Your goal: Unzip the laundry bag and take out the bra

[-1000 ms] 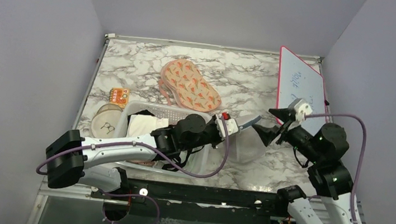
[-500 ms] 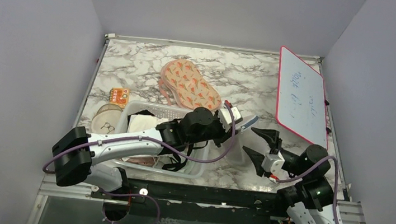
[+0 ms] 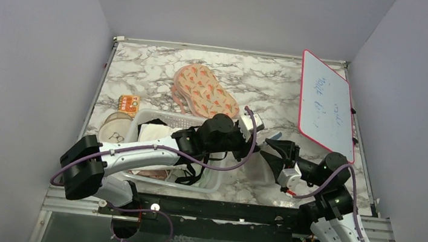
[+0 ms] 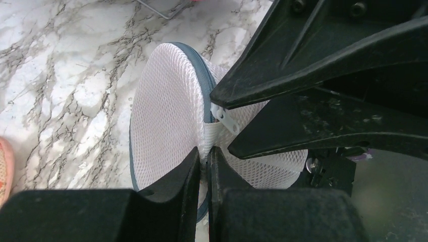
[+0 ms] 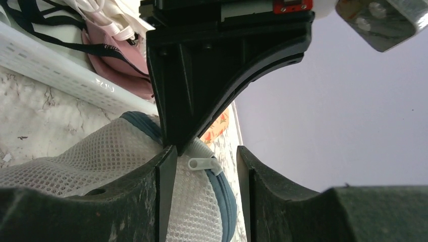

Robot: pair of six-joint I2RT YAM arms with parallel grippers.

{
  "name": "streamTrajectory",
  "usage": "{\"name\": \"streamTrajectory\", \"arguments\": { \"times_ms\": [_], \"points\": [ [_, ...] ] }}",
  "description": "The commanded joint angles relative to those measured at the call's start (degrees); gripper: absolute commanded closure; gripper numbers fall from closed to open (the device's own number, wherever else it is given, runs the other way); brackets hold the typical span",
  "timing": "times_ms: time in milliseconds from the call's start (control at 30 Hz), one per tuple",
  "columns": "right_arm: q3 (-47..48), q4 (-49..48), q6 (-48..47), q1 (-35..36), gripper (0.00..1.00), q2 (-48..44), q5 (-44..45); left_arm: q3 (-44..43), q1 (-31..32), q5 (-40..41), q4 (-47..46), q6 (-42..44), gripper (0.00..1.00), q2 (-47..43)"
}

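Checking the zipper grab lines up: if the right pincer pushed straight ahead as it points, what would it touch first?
Most likely the small white plastic zipper pull, lying between the tips of the open right pincer on the white mesh laundry bag; depth is unclear.

Left hand [image 3: 266, 137] beside right hand [image 3: 268, 151] — over laundry bag [image 3: 253, 169].

Qty: 1 laundry bag [image 4: 166, 111], 1 basket [image 3: 170, 117], 1 whiteboard [image 3: 326, 103], 1 patterned pad [image 3: 206, 91].

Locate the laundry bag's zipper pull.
In the right wrist view the zipper pull sits on the laundry bag rim, between the open fingers of the right gripper, just beside the left gripper tip.
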State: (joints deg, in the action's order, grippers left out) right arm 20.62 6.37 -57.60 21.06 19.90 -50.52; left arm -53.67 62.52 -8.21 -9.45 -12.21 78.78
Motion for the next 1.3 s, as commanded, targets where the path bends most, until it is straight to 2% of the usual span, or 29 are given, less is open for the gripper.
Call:
{"name": "streamTrajectory", "arguments": {
  "times_ms": [0,133,233,567,900,1033,1267],
  "points": [
    [1.3,0.1,-3.5,0.5,0.56,2.0,-0.5,-2.5,-0.8,-3.3,-2.2,-2.6,1.0,-0.1],
    [1.3,-0.8,-3.6,0.7,0.62,2.6,2.9,-2.6,-1.0,-4.3,-2.3,-3.4,1.0,-0.1],
    [1.8,-1.4,-3.3,0.7,0.71,2.7,4.9,-2.6,-1.0,-4.4,-2.2,-3.4,1.0,-0.3],
    [2.3,-3.5,0.5,0.7,0.8,3.9,4.5,-2.7,-1.0,-3.7,-1.8,-2.5,1.0,-0.6],
    [4.8,-2.9,13.8,0.6,0.98,6.8,6.8,-2.4,-1.0,-1.8,-1.4,-1.3,1.0,-1.1],
    [6.4,-1.5,19.7,0.6,0.99,7.7,9.4,-2.2,-1.0,0.8,-0.9,-0.2,1.0,-2.1],
    [4.8,-4.6,23.3,0.6,0.99,6.8,13.9,-1.4,-1.0,1.4,-1.8,0.7,1.0,-3.0]
  ]
}}
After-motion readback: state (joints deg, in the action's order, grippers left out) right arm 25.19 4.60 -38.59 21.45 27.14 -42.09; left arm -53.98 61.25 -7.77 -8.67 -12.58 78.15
